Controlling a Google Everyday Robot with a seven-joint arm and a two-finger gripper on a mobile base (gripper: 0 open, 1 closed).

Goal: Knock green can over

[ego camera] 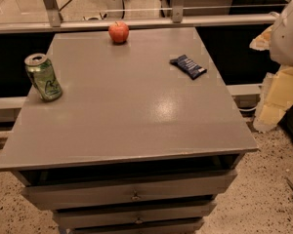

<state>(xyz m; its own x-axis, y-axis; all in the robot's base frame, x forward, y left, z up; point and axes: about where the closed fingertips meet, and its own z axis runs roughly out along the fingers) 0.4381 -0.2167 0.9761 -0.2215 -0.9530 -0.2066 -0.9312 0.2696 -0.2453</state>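
Grey cabinet top (136,111): green can (43,77) upright at left edge, apple (118,32) top centre, dark packet (188,66) upper right; gripper at right edge, open.

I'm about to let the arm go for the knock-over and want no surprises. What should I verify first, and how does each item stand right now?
1. Green can found and standing: ok, it is upright near the left edge of the table.
2. Space around the can free: ok, the apple and the dark snack packet lie well apart from it.
3. Tool located: ok, the open white gripper is in view at the right edge.
4. Tool's path to the can: ok, only the flat packet lies near it, below the gripper's height.
5. Can safe from rolling off the table: cannot tell; it stands close to the left edge.
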